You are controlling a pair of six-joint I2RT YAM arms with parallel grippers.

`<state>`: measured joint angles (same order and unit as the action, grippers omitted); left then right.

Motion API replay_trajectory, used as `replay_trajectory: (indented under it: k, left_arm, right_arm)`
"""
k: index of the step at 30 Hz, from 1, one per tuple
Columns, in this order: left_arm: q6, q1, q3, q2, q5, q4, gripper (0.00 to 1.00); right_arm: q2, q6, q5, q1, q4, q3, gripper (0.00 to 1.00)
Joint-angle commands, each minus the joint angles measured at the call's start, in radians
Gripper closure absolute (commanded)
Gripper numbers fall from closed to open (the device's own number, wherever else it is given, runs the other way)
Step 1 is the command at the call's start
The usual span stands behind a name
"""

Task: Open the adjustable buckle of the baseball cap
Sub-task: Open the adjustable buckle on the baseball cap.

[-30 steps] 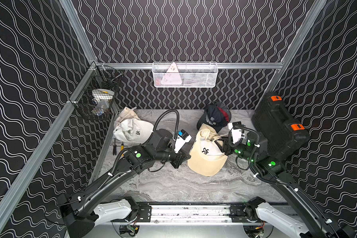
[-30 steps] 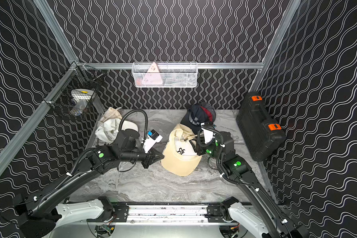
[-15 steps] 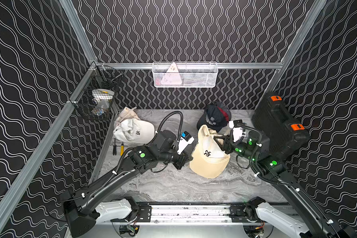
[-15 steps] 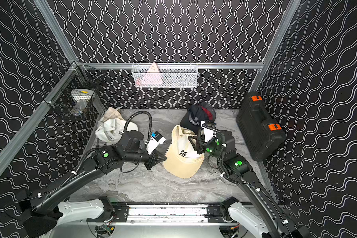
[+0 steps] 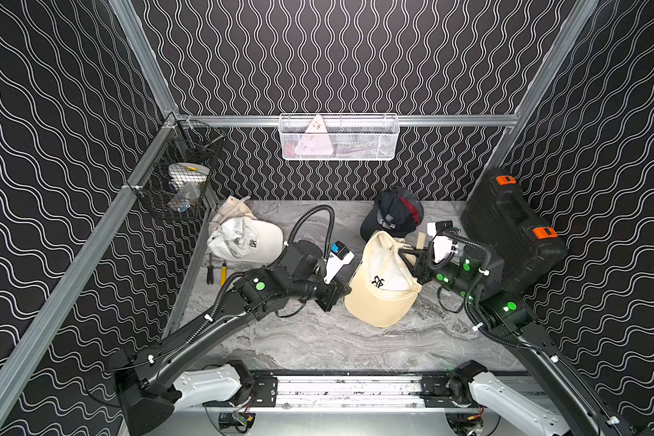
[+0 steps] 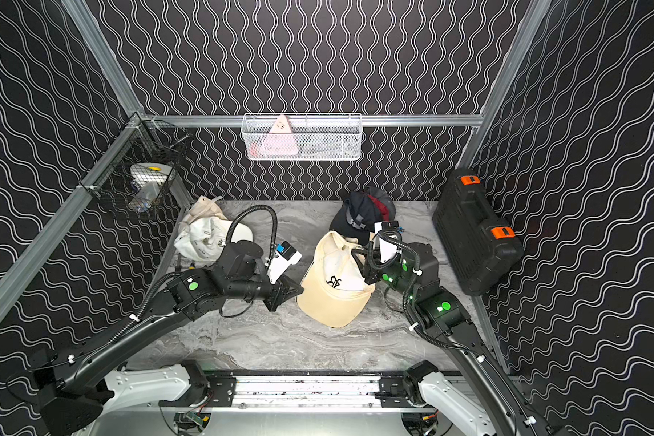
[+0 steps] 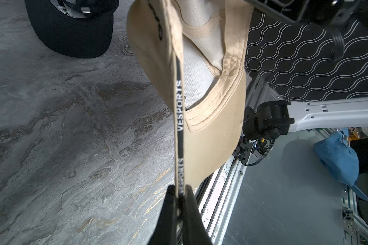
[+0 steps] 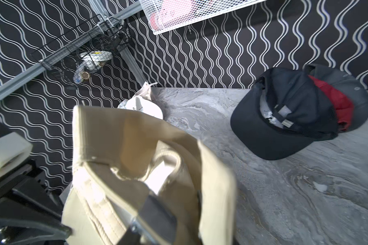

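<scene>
The beige baseball cap (image 5: pixel 381 290) is near the middle of the marble tabletop (image 5: pixel 310 339), held between both arms. The left gripper (image 7: pixel 180 196) is pinched tight on the cap's rim, on its black printed brim edge (image 7: pixel 179 110). The right gripper (image 5: pixel 409 257) reaches into the back of the cap. Blur hides whether its partly parted jaws clamp anything.

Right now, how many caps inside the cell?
4: beige cap in the left gripper; white cap by the left wall; navy cap, grey-and-red cap stacked at the back. Cream fabric behind the white may hide another.
</scene>
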<state>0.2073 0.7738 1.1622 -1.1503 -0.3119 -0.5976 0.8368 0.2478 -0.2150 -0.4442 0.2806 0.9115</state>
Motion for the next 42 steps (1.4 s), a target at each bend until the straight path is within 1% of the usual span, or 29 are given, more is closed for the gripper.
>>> replay_trajectory:
  k: [1, 5, 15, 25, 31, 42]
  left_arm:
    - [-0.006, 0.001, -0.002, 0.005, 0.007, 0.016, 1.0]
    - [-0.006, 0.001, -0.002, 0.008, 0.009, 0.013, 1.0]
    - [-0.003, 0.0, -0.002, 0.023, 0.039, 0.023, 1.0]
    - [0.001, 0.0, 0.022, 0.02, 0.038, 0.019, 1.0]
    - [0.0, 0.001, 0.03, 0.017, 0.031, 0.018, 1.0]
    - [-0.004, 0.001, 0.019, 0.015, 0.019, 0.024, 1.0]
  right_arm:
    - [-0.008, -0.02, 0.03, -0.002, 0.018, 0.012, 0.66]
    - [-0.013, -0.02, 0.029, -0.002, 0.021, 0.007, 0.69]
    - [-0.033, -0.037, 0.033, -0.002, 0.066, -0.016, 0.66]
    - [-0.073, -0.07, 0.089, -0.002, 0.103, -0.034, 0.67]
    - [-0.071, -0.071, 0.109, -0.002, 0.093, -0.029, 0.73]
    - [-0.097, -0.074, 0.193, -0.002, 0.049, -0.027, 0.86]
